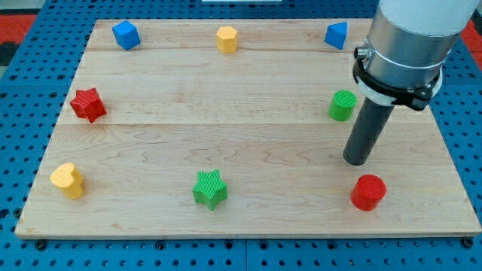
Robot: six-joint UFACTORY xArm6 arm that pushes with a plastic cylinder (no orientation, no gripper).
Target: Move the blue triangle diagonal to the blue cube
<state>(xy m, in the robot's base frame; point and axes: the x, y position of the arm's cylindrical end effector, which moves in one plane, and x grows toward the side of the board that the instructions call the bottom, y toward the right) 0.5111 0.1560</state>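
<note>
The blue triangle [337, 35] sits near the board's top edge at the view's right. The blue cube [126, 35] sits near the top edge at the view's left, far from the triangle. My tip [355, 160] rests on the board at the right, well below the blue triangle, just below and right of the green cylinder [343, 105] and above the red cylinder [368, 191]. It touches no block.
A yellow hexagon [227, 38] lies at top centre. A red star [88, 104] is at the left, a yellow heart [68, 180] at bottom left, a green star [210, 188] at bottom centre. The wooden board [248, 105] lies on a blue pegboard.
</note>
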